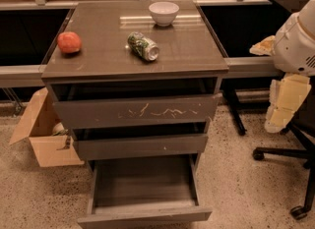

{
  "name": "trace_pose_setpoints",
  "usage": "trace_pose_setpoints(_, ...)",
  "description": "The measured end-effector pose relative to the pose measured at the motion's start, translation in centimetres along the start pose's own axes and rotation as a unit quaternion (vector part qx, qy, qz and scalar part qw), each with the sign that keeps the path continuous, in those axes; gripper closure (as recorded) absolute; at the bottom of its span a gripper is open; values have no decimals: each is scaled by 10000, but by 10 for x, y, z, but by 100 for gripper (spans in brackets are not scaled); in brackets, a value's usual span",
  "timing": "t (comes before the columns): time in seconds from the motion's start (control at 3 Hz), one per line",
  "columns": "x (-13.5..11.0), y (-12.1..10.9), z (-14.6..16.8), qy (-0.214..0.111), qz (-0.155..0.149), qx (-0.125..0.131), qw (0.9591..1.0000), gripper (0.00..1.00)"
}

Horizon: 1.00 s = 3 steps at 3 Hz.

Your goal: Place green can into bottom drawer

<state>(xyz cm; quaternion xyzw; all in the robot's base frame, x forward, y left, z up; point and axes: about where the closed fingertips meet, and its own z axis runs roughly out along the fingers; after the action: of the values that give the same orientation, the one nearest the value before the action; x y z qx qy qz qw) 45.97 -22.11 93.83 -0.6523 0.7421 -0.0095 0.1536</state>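
Observation:
The green can (143,46) lies on its side on the top of the grey-brown cabinet (187,51), near the middle, with its silver end pointing to the front right. The bottom drawer (145,217) is pulled out wide, and its shallow tray shows nothing in it. My gripper (285,102) hangs at the far right of the view, off to the right of the cabinet and above its top, well apart from the can. It holds nothing that I can see.
A red fruit (69,42) sits at the cabinet top's left edge and a white bowl (164,13) at its back. The scratched top drawer (138,111) and middle drawer (142,146) stand slightly out. A cardboard box (44,139) stands at left, an office chair base (295,157) at right.

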Motion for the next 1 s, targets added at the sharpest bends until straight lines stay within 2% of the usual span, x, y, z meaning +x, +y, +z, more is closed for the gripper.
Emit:
trace_pose_setpoints(0.33, 0, 0, 0, 0, 0, 0, 10000, 0)
trace_pose_setpoints(0.67, -11, -21, 8, -193, -6, 18, 9998, 0)
trace_pose_setpoints(1.0, -29, -64, 20, -690, 104, 103, 9975, 0)
